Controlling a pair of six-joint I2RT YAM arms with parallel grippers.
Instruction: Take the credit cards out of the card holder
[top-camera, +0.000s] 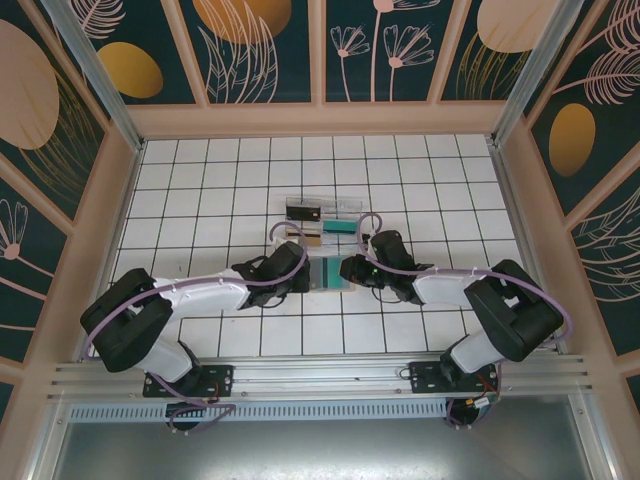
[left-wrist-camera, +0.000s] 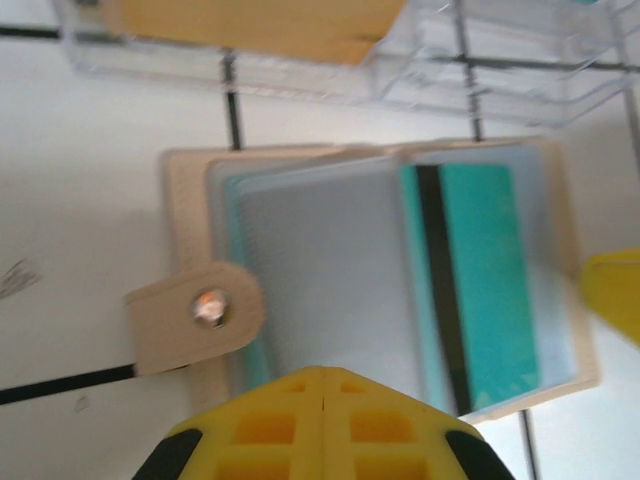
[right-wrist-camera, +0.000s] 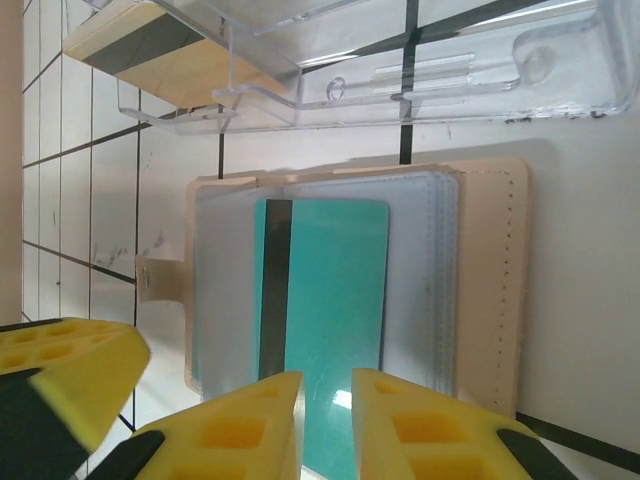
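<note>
One teal credit card (right-wrist-camera: 325, 290) lies in the open card holder (right-wrist-camera: 495, 280) on the tabletop (right-wrist-camera: 590, 300), its long axis pointing at my right end effector (right-wrist-camera: 325, 425), which is slightly parted over its near end; my left end effector (left-wrist-camera: 322, 410) is clenched, empty.

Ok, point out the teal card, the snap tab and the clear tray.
teal card (right-wrist-camera: 335, 285), right wrist view, its face
snap tab (left-wrist-camera: 210, 308), left wrist view, metal stud
clear tray (right-wrist-camera: 450, 105), right wrist view, near wall

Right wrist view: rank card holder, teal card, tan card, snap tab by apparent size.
1. card holder
2. teal card
3. tan card, farther off and cropped, so unsure
4. snap tab
</note>
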